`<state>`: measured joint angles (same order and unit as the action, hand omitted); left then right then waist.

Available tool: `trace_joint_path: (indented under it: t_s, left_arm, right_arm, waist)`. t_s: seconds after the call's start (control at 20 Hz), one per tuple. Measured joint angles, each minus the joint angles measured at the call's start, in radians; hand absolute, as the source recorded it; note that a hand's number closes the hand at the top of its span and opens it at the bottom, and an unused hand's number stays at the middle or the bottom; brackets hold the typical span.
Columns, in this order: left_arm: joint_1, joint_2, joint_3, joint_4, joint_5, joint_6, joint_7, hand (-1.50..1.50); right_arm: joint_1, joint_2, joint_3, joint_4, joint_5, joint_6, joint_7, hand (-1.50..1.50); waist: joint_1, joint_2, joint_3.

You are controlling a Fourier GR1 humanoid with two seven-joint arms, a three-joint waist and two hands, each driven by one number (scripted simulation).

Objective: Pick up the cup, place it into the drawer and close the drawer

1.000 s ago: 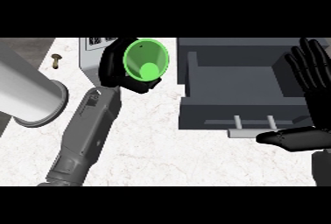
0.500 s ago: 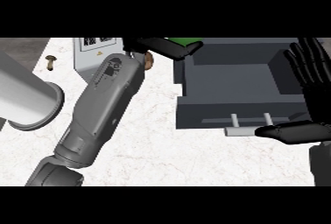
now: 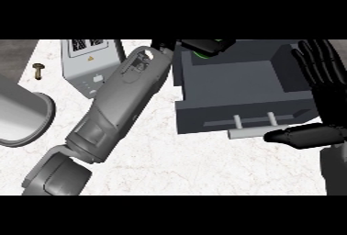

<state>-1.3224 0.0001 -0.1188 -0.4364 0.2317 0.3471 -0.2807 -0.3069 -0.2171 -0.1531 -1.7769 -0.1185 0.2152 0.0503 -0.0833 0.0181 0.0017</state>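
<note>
Carried to the far rim of the open drawer (image 3: 230,89) but, to judge by the scene, not yet set inside: the green cup (image 3: 203,54), only a sliver showing under the black fingers of the left hand (image 3: 203,46), curled round it at the drawer's back-left corner. Stretched steeply across the counter (image 3: 169,160) beside the drawer, the grey left forearm (image 3: 119,105); held flat and spread at the drawer's right side, the right hand (image 3: 318,69), thumb lying just beside the handle (image 3: 247,133). Left to do, apparently: lowering, releasing, closing.
</note>
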Motion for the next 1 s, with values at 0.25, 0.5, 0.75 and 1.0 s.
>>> trace_joint_path:
  t_s: [0.25,0.5,0.75,1.0]
  left_arm:
    - [-0.012,0.000,-0.082,0.101,0.029,-0.044,0.035,1.50]
    - [-0.006,0.000,-0.158,0.146,0.049,-0.078,0.058,-1.50]
    - [0.018,0.000,-0.195,0.141,0.092,-0.085,0.035,-1.50]
    - [0.045,0.000,-0.185,0.096,0.181,-0.093,-0.017,-1.50]
  right_arm:
    - [-0.020,0.007,0.019,-0.010,-0.005,0.006,0.007,-1.50]
    - [-0.047,0.005,0.032,-0.008,-0.016,0.021,0.015,-1.50]
    - [-0.084,0.011,0.052,-0.001,-0.029,0.036,0.024,-1.50]
    - [-0.106,0.024,0.102,0.012,-0.110,0.122,0.034,1.50]
  waist:
    - [-0.036,0.010,0.000]
    - [-0.076,0.020,0.001]
    - [-0.108,0.030,0.000]
    - [-0.122,0.033,0.000]
